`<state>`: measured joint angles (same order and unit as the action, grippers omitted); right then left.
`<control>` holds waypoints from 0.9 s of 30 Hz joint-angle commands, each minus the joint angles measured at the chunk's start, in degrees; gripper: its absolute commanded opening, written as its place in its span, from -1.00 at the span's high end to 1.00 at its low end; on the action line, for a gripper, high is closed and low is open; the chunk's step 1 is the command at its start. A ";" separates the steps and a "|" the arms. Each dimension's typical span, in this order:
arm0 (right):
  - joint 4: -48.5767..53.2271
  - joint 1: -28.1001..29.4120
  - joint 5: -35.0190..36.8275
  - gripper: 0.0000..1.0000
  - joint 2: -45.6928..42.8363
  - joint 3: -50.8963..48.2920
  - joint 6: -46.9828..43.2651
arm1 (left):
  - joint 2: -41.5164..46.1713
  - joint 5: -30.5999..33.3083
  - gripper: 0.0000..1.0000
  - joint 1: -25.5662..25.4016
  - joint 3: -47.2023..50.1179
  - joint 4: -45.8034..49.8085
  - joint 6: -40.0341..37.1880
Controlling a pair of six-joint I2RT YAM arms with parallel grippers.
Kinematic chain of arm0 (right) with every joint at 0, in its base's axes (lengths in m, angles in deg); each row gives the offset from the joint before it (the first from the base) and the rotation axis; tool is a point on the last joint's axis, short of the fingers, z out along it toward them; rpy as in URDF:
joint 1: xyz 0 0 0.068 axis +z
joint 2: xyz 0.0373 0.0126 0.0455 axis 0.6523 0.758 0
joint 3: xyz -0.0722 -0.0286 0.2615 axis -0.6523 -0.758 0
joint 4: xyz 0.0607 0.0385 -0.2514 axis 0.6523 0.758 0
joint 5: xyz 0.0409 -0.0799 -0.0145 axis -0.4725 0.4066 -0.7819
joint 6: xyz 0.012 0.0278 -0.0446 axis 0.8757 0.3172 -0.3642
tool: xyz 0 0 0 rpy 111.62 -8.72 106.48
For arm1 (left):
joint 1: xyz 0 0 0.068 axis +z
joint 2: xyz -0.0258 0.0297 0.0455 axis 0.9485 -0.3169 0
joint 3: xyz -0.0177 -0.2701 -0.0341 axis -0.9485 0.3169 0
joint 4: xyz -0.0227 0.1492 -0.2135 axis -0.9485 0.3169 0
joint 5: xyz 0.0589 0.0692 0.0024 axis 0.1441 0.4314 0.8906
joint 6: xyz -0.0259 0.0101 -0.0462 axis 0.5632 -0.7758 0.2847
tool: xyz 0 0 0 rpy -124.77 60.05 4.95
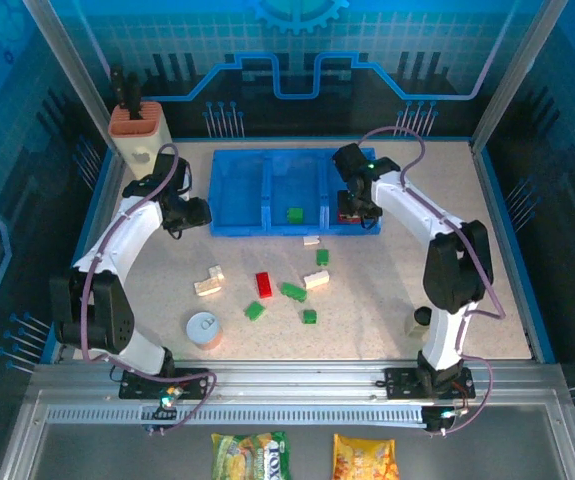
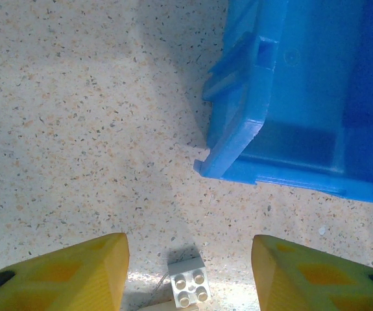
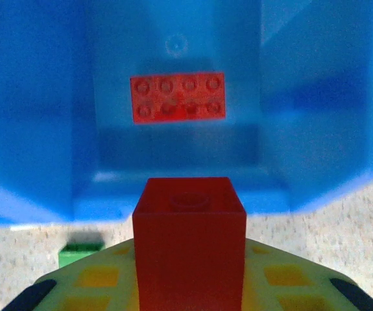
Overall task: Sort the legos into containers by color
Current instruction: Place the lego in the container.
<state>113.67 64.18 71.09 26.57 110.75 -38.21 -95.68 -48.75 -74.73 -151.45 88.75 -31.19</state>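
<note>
Right wrist view: my right gripper (image 3: pixel 189 285) is clamped on a red brick (image 3: pixel 189 233), which hangs in front of the near wall of the blue tray (image 3: pixel 30 129). At 12 o'clock from it a second red brick (image 3: pixel 178 97) lies flat, studs up, on the compartment floor. At 8 o'clock a green brick (image 3: pixel 81 251) sits on the table outside the tray wall.

My left gripper (image 2: pixel 189 249) has its jaws spread wide and grips nothing. A cream brick (image 2: pixel 189 286) lies on the table (image 2: pixel 76 129) between the fingers (image 2: pixel 69 275), at 6 o'clock of the left wrist view, touching neither. The tray's corner stands at 2 o'clock.

From the top, one green lego (image 1: pixel 294 214) rests in the middle compartment. Loose legos (image 1: pixel 293 291) in red, green and cream are scattered on the table at 6 o'clock from the tray.
</note>
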 commanded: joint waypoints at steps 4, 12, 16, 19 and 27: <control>-2.30 -3.49 -3.36 0.33 9.13 9.08 -3.77 | 0.04 -0.53 -0.07 0.43 0.64 -0.05 -1.53; -3.02 -6.98 -6.85 0.33 18.54 17.55 -6.07 | 0.18 -0.45 -0.07 0.40 0.78 -0.27 -1.48; -3.29 -7.51 -8.68 0.32 21.87 20.36 -6.54 | -0.06 -0.52 -0.07 0.42 0.72 -0.28 -1.50; -3.12 -7.59 -9.34 0.31 24.08 22.16 -6.45 | -0.08 -0.38 -0.07 0.44 0.75 -0.19 -1.60; -2.63 -7.46 -8.10 0.26 26.20 22.75 -6.19 | -0.35 -0.84 -0.07 0.40 0.64 -0.14 -1.46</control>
<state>110.34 56.81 62.99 52.23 132.06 -43.65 -95.68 -48.75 -74.73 -151.15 88.73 -31.21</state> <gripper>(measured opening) 0.365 0.536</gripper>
